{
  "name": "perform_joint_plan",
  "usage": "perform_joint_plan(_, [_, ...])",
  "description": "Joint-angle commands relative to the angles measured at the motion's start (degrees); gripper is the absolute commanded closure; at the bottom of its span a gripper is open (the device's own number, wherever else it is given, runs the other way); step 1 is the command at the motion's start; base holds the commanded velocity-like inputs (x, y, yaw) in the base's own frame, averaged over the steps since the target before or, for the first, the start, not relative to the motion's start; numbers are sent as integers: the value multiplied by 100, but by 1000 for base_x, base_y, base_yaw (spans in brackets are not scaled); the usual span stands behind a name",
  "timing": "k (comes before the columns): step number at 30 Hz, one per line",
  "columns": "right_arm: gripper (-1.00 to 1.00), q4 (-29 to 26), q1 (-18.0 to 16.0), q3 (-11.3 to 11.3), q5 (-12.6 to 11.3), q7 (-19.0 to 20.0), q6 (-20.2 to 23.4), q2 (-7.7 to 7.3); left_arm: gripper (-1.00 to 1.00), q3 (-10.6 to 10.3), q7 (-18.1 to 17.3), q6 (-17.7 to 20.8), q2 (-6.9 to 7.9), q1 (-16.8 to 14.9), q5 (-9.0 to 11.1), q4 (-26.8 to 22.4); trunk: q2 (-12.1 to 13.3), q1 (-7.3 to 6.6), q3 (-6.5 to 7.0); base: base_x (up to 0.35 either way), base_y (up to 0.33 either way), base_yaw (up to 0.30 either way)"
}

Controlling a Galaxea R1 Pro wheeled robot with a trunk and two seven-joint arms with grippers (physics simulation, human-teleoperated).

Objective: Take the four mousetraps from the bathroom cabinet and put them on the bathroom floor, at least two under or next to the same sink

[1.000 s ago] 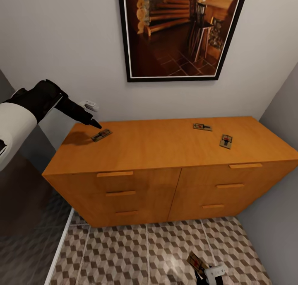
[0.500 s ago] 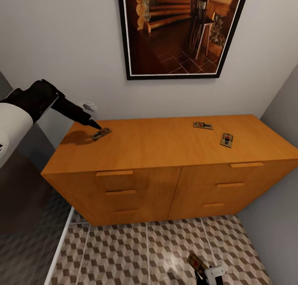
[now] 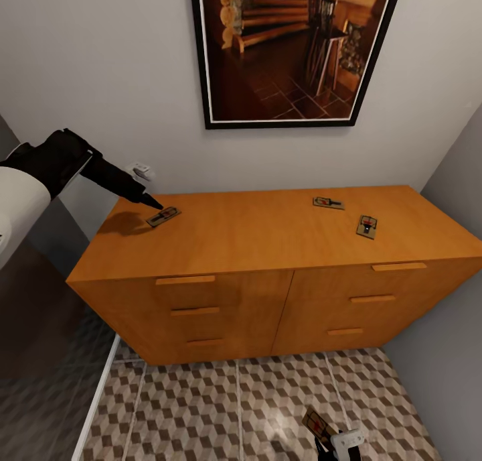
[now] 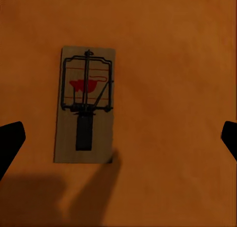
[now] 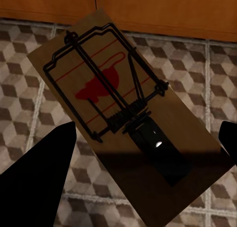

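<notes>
**Left arm poised over a trap on the cabinet, right arm carrying another above the tiles**

While the left gripper (image 3: 152, 202) hangs just above the cabinet (image 3: 268, 246) top near its left rear corner, its jaws stand wide apart, their dark tips showing at either side of the left wrist view with the first mousetrap in view between them on the wooden surface. Directly below lies the first mousetrap (image 3: 163, 216), flat on the top, its red spot and black wire spring plain in the left wrist view (image 4: 85, 106); the gripper does not touch it.

Two more traps rest toward the cabinet's right rear: the second mousetrap (image 3: 329, 203) close to the back edge, and the third mousetrap (image 3: 366, 226) a little nearer the front and the right end, set apart from the other.

At the bottom of the head view the right gripper (image 3: 338, 442) holds the fourth mousetrap (image 3: 317, 424) over the bathroom floor (image 3: 201, 414), in front of the cabinet's right half. The right wrist view shows this board (image 5: 123, 113) tilted, running back between the jaws, which are clamped on its near end, with the cube-patterned tiles and the cabinet's base behind it.

A framed picture (image 3: 294, 45) hangs on the wall above the cabinet.
</notes>
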Motion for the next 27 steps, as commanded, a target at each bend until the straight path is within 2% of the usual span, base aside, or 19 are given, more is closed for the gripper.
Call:
perform_joint_plan(1, [100,3,-4,17,-26,22,-18,-2,-100,30,-72,53,6,0,-59,-13,-2,0,-4,0,0,0])
perform_joint_plan(8, [100,2,-2,17,-27,22,-18,-2,-100,30,-284,26,12,0,-57,-5,-2,0,-8,0,0,0])
perform_joint_plan(14, [100,5,-1,17,-24,22,-18,-2,-100,30,-334,-204,11,0,-49,2,-2,0,-44,0,0,0])
perform_joint_plan(27, [100,5,-2,17,-23,22,-18,-2,-100,25,-344,-230,14,0,-53,13,-2,0,-53,0,42,0])
